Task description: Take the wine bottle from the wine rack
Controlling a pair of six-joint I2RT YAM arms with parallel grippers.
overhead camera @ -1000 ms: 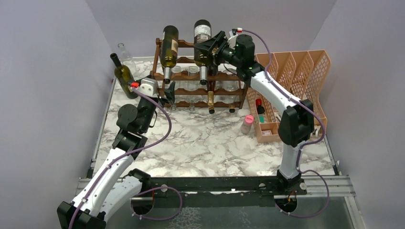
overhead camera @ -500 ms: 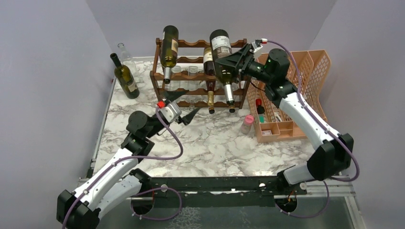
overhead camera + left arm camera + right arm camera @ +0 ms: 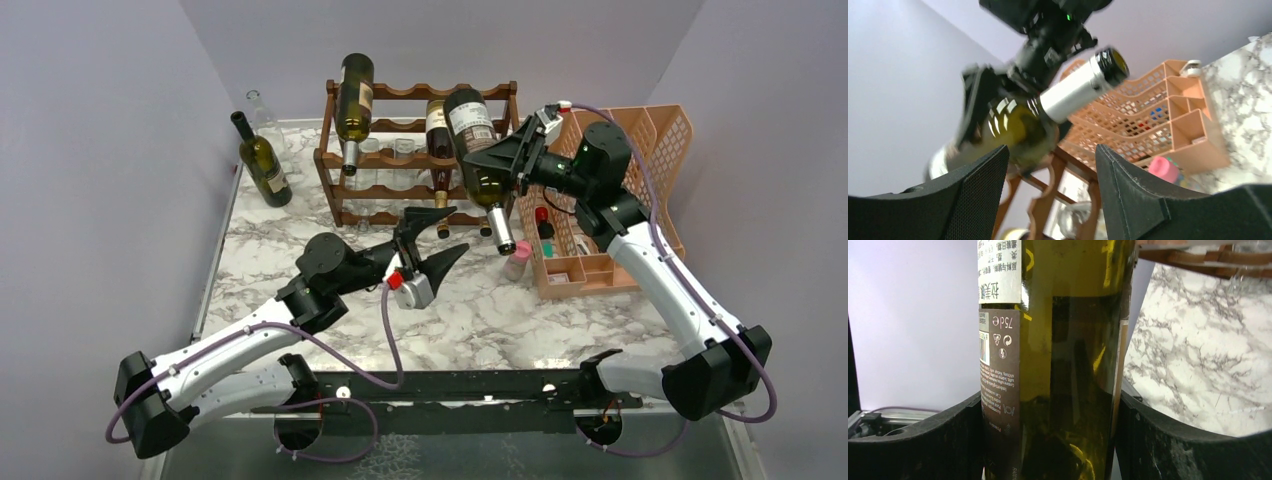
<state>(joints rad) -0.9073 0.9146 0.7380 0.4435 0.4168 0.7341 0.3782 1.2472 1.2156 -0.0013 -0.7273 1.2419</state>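
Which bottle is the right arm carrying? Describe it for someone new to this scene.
Find the brown wooden wine rack at the back of the marble table. In front of its right end, a green wine bottle hangs in the right arm's jaws. Unlike the bottles lying in the rack or the bottle standing at left, it is in mid-air, neck tilted down, white-capped.

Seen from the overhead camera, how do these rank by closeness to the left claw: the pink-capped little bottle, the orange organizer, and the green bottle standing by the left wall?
From the left gripper:
1. pink-capped bottle, just to its right.
2. orange organizer, farther right.
3. upright green bottle, far back left.
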